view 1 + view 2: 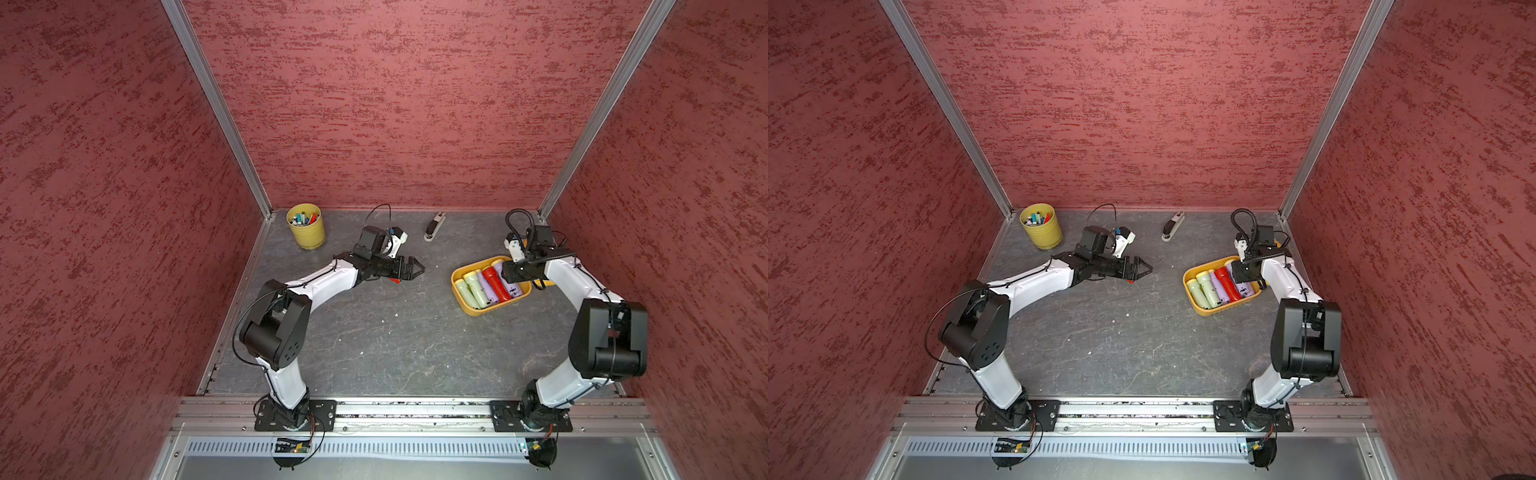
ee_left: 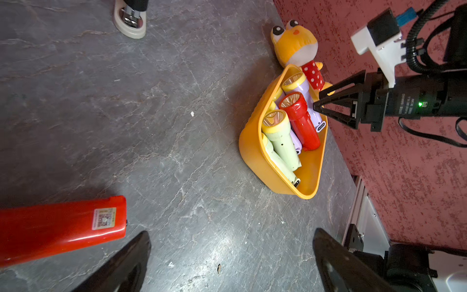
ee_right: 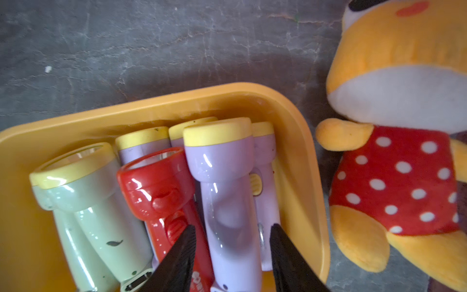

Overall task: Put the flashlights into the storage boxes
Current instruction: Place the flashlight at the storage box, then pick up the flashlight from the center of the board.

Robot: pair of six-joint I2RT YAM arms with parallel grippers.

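The lilac flashlight (image 3: 227, 189) is seen lying on top of the others inside the tray (image 3: 177, 101), at the tray's end nearest the plush toy (image 3: 391, 177). The right claw (image 3: 232, 226) is set astride its handle. The jaws are parted with a thin gap on each side, so the flashlight is judged released rather than gripped. Six more are counted in the tray: two pale green flashlights (image 3: 83, 192), a red neighbour (image 3: 156, 182) and three lilac ones underneath.

The step in hand is judged to be the let-go and withdrawal. It would be done best if the jaws were widened a little more before any lift, since one fingertip sits close over the red neighbour and the other close to the tray's wall. A straight rise without sideways drift is to be preferred, so that the stacked flashlight is not rolled off and the tray is not dragged toward the toy.

The last red flashlight (image 2: 63, 227) is left on the worktop (image 2: 126, 113), well apart from the tray on the side away from the toy. The left claw (image 2: 231, 231) hangs just beside it, spread wide and empty. Room in the tray looks tight, so that flashlight would probably have to be laid on top.
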